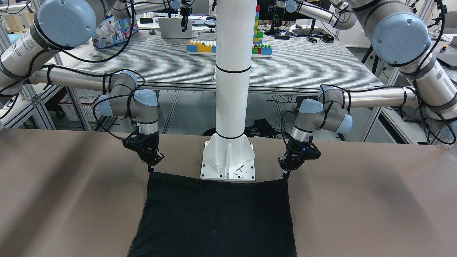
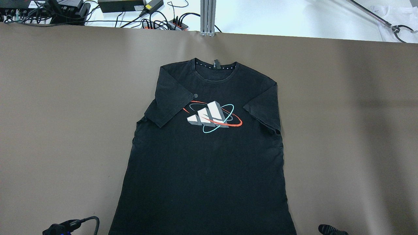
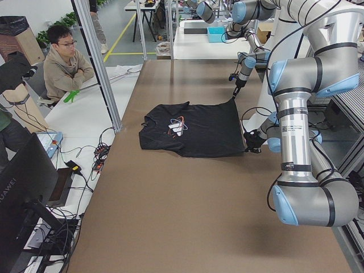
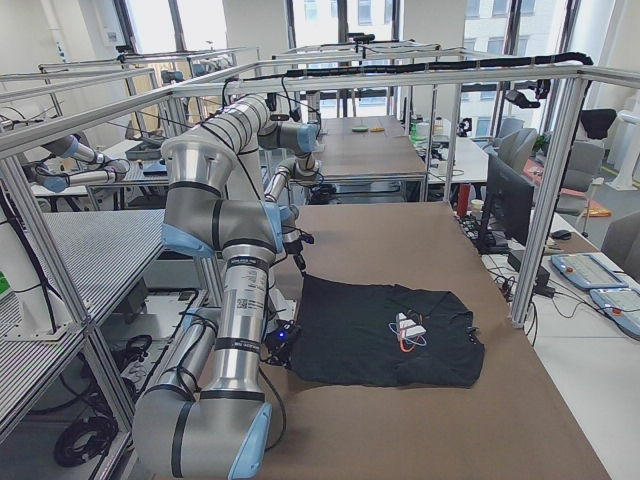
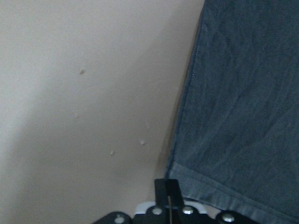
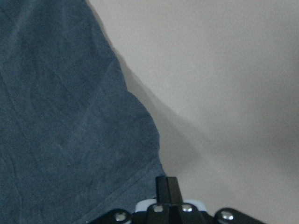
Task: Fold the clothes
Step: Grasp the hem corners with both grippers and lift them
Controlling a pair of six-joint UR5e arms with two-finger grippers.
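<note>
1. Fingers (image 5: pixel 161 191) of the left end effector (image 1: pixel 286 174) are pressing together and pinching the left hem corner of the black T-shirt (image 2: pixel 209 169). This end effector is pointing down at a slant near the robot-side edge of the tabletop (image 2: pixel 65 114), on the robot's left of the white pillar's base plate (image 1: pixel 228 162). In the left wrist view the stitched hem is running right up to the closed tips.
2. Black T-shirt is lying face up, with its hem end lifted, across the middle of the tabletop.
   - Its hem is being held up at the robot-side edge, just beside the base plate.
   - Its collar (image 2: pixel 215 65) is pointing toward the far edge.
   - Both short sleeves are lying folded inward over the chest, flanking a white, red and teal print (image 2: pixel 212 117).
   - The hem is stretching between the two end effectors and dipping slightly in the middle.
3. Right end effector (image 1: pixel 151 168) is pointing down at the same edge, on the robot's right of the base plate. Its fingers are together and clamping the right hem corner of the T-shirt. In the right wrist view the corner is drawing up into the closed tips.
</note>
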